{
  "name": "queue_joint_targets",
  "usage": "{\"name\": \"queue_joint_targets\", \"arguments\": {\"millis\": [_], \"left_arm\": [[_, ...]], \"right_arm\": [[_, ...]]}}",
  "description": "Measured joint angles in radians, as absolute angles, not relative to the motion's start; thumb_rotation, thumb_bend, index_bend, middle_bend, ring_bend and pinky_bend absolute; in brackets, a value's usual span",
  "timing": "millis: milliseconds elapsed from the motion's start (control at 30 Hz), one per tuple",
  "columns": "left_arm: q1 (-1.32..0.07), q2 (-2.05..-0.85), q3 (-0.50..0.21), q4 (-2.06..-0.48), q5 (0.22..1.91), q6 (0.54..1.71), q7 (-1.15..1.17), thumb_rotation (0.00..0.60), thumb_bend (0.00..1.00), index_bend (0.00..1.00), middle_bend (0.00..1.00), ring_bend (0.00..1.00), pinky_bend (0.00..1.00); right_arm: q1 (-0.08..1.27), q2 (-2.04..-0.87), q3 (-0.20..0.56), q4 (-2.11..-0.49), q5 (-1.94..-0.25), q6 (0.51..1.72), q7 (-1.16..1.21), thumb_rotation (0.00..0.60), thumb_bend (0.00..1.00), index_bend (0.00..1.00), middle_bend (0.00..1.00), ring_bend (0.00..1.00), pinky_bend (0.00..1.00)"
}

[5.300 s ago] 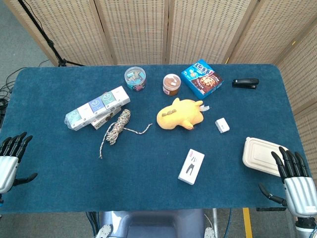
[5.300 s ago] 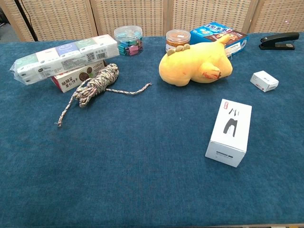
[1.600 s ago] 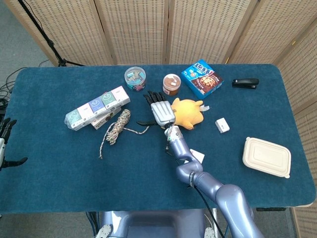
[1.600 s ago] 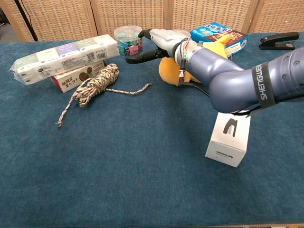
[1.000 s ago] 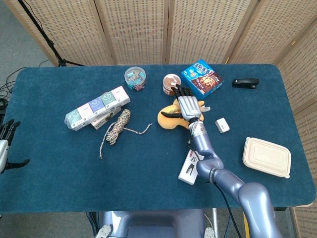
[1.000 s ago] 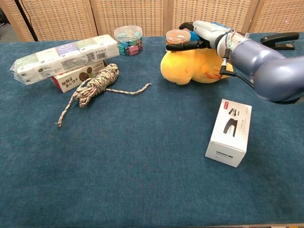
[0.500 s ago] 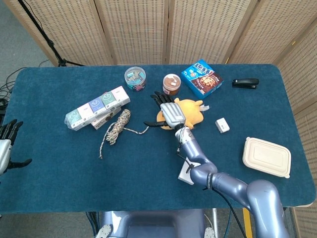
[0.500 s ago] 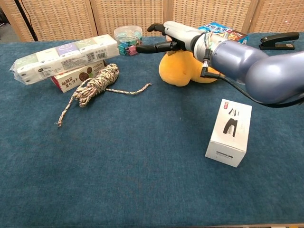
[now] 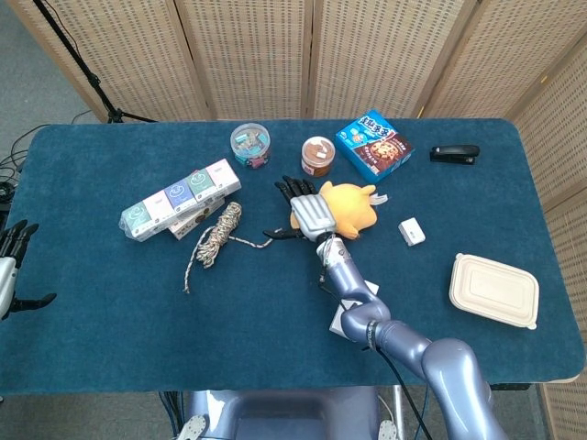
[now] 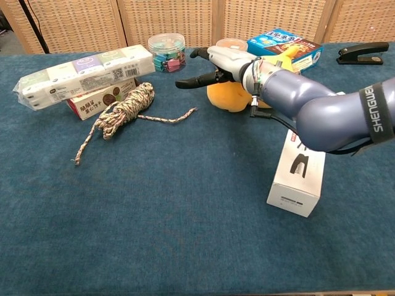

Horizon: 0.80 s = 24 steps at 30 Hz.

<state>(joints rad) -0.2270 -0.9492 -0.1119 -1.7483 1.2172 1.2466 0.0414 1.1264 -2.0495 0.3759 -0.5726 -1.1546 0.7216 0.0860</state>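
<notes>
My right hand (image 9: 307, 213) hovers open with its fingers spread over the left end of a yellow plush toy (image 9: 349, 208). In the chest view the right hand (image 10: 223, 64) is in front of the plush toy (image 10: 229, 96), its thumb pointing left toward the rope. It holds nothing. Whether it touches the plush I cannot tell. A coiled rope (image 9: 217, 232) lies to the hand's left. My left hand (image 9: 10, 267) is open at the table's left edge, away from everything.
Around are a tissue pack (image 9: 180, 196) on a brown box (image 10: 102, 98), a clip jar (image 9: 249, 145), a brown jar (image 9: 317, 156), a blue snack box (image 9: 372, 145), a stapler (image 9: 455, 153), a small white box (image 9: 411, 231), a food container (image 9: 493, 290) and a white carton (image 10: 298, 176) under my right forearm.
My right arm came in over the table, swung from the plush's right side to its left, and has now dropped lower. The left hand barely moved.
</notes>
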Motion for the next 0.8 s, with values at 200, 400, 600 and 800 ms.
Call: {"name": "queue_joint_targets", "arguments": {"millis": [200,400,600,800], "left_arm": [[-0.229,-0.952,-0.111,-1.748,1.216,1.243,0.048,0.6,0.0,0.0,0.0,0.0,0.0],[-0.233,-0.959,-0.108,-1.754,1.214,1.242,0.07,0.6,0.0,0.0,0.0,0.0,0.0],[-0.238,-0.967,-0.107,-1.76,1.203,1.239,0.097,0.6,0.0,0.0,0.0,0.0,0.0],[-0.24,-0.971,-0.108,-1.764,1.194,1.239,0.109,0.6,0.0,0.0,0.0,0.0,0.0]], "right_arm": [[1.116,-2.052,0.367,-0.506,-1.173,0.717,0.147,0.155,0.0,0.0,0.0,0.0,0.0],[1.082,-2.011,0.375,-0.496,-1.163,0.709,0.183,0.155,0.0,0.0,0.0,0.0,0.0],[1.047,-1.974,0.386,-0.49,-1.145,0.69,0.221,0.155,0.0,0.0,0.0,0.0,0.0],[1.032,-1.95,0.4,-0.514,-1.132,0.682,0.255,0.155,0.0,0.0,0.0,0.0,0.0]]}}
